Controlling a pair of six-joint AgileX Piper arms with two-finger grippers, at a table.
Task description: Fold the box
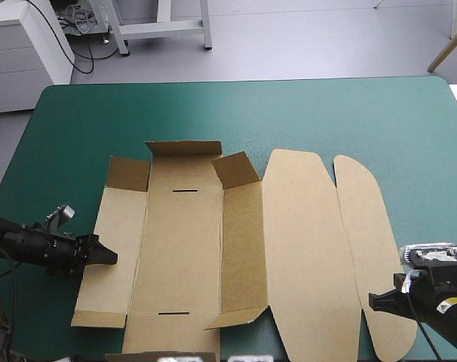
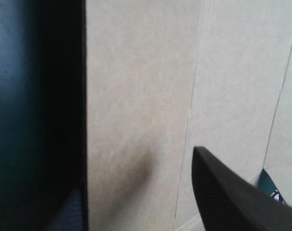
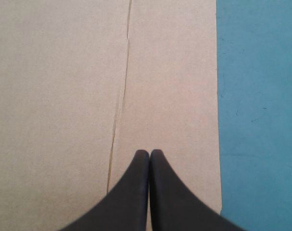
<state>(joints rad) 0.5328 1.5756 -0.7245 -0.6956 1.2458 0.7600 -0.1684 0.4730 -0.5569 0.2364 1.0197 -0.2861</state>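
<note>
The brown box lies mostly flat mid-frame on the teal-green cover; left gripper gapes at its left edge (right gripper, lower right, is pinched together).

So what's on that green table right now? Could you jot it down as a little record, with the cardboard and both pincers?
table: teal-green cover
object: brown cut-cardboard box, spread mostly flat, with small flaps at its far and near ends tilted up
left pincer: open, at the box's left edge, which seems to lie between its black fingers
right pincer: shut, tips over the box's rounded right flap, near its inner crease
fold progress: hardly begun
</note>
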